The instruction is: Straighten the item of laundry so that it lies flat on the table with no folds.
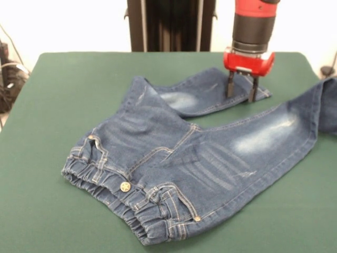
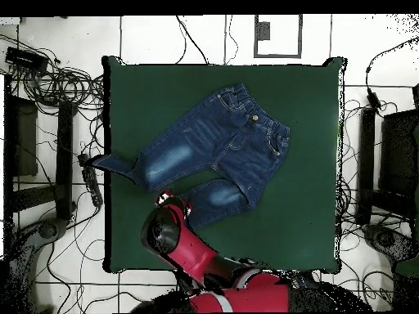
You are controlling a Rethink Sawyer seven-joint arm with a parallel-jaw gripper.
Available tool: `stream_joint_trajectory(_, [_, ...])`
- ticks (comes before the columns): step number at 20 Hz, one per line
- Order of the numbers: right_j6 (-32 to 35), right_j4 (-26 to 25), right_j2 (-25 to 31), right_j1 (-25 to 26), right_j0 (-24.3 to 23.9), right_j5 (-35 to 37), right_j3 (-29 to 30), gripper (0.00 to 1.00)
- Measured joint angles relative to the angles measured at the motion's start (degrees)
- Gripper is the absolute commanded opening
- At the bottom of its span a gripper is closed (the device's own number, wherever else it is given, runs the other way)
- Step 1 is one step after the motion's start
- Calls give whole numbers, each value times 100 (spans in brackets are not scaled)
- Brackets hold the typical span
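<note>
Blue jeans [image 1: 174, 163] lie rumpled, legs splayed, on green table [image 1: 52, 132].

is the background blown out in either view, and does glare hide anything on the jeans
Front view: the background behind the table is washed to plain white, while the jeans stay evenly lit, stitching and star button readable; the end effector casts little shadow. Overhead view: the floor is bright, yet the jeans show no glare, and the whitish thigh patches are fading.

jeans [image 1: 174, 163]: blue denim cloth, matt, faded whitish patches, gathered elastic waist, shiny brass button [image 1: 125, 186]. table [image 1: 47, 211]: dark green felt-like top, matt. gripper [image 1: 242, 94]: glossy red plastic housing, 2 dark fingers.
</note>
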Motion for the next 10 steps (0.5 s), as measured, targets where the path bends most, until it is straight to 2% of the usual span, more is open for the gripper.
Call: stream_joint_trajectory(10, [0,-345,-91,-159,-217,257,9,100])
